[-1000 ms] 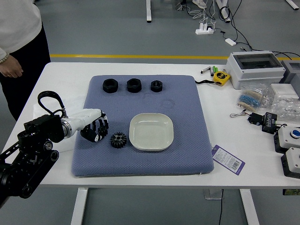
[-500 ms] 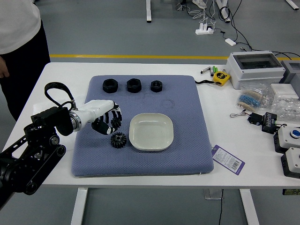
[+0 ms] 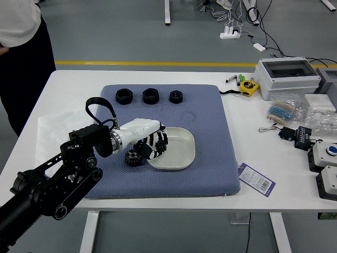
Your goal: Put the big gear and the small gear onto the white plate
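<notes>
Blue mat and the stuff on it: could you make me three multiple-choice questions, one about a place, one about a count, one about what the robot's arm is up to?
1. Where does the toothed black gear lie?
A) On the floor
B) On the blue mat, beside the white plate
C) On the tape measure

2. How many black nut-like pieces form the row near the mat's far edge?
A) Two
B) Five
C) Three

3. What is the robot's left hand doing?
A) Reaching in at the plate
B) Resting at the table's edge
C) Touching the tape measure

Right letters:
1: B, the gear sits on blue fabric, left of the plate.
2: C, three separate dark pieces show there.
3: A, the hand hides part of the plate's left side.
</notes>
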